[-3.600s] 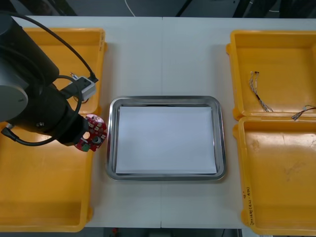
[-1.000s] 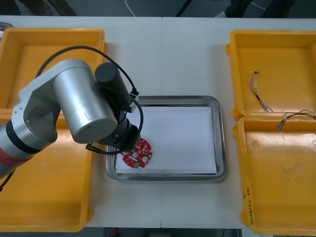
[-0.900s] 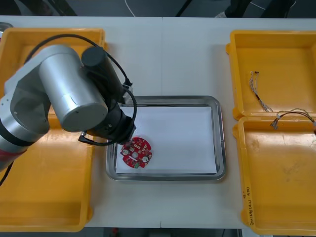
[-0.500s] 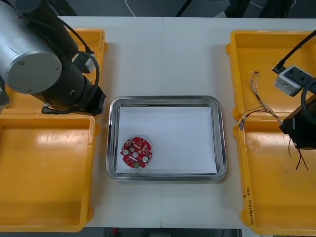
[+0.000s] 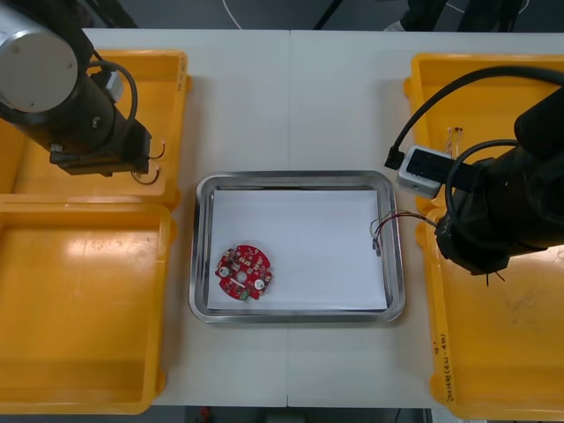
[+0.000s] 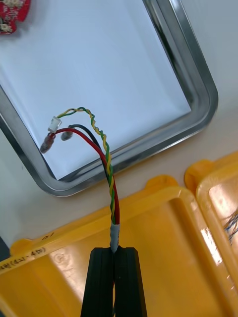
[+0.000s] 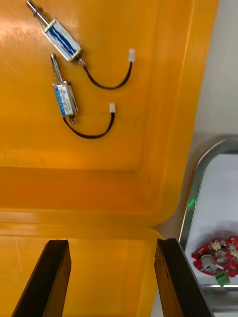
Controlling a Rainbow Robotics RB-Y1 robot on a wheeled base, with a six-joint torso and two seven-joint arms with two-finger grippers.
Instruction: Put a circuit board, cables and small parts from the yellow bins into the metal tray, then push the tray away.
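Robot at work on a light surface: the right hand (image 6: 114,250) pinches a red-and-yellow cable (image 6: 111,190) by its taped end, above a yellow bin (image 6: 163,233) on the right. The cable's loose ends hang over the right side of the white-lined tray (image 5: 398,282). A round red circuit board (image 5: 243,272) lies in the tray's near left corner. The left hand (image 7: 111,242), fingers spread and empty, hovers over the far left bin (image 5: 172,84), which holds two small metal parts (image 7: 63,98).

Metal tray (image 5: 295,176) middle free; circuit board (image 5: 244,273) occupies near-left corner; cable (image 6: 108,158) ends hang over right rim.
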